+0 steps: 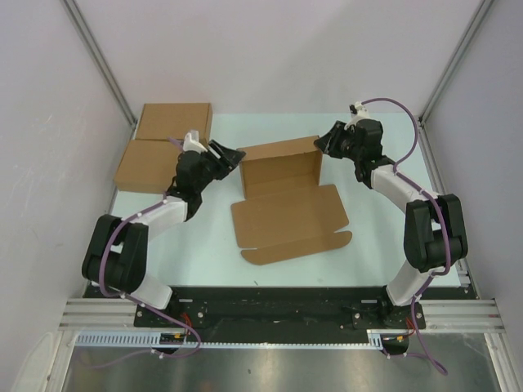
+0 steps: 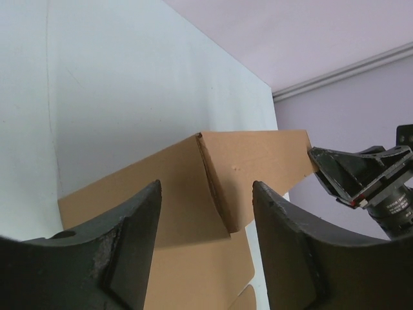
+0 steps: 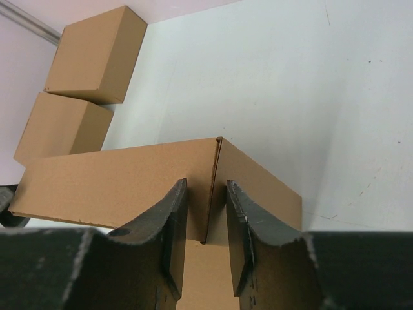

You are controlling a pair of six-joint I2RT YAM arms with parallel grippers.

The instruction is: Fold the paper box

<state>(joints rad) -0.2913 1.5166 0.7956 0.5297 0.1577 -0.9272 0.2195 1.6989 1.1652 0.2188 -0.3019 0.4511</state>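
Note:
The paper box (image 1: 286, 216) lies mid-table, partly folded. Its back and side walls stand up at the far end, and the flat lid panel with its flap lies toward me. My left gripper (image 1: 237, 155) is at the box's far left corner. In the left wrist view its jaws (image 2: 206, 187) stand open, with the corner of the box (image 2: 181, 187) between them and not touching. My right gripper (image 1: 321, 143) is at the far right corner. Its jaws (image 3: 205, 187) stand narrow but open, closely straddling that corner's seam on the box (image 3: 116, 181).
Two made-up brown boxes (image 1: 173, 121) (image 1: 147, 166) sit at the far left of the pale table (image 1: 204, 245), seen also in the right wrist view (image 3: 97, 55) (image 3: 61, 126). Grey walls and metal rails close in the table on both sides.

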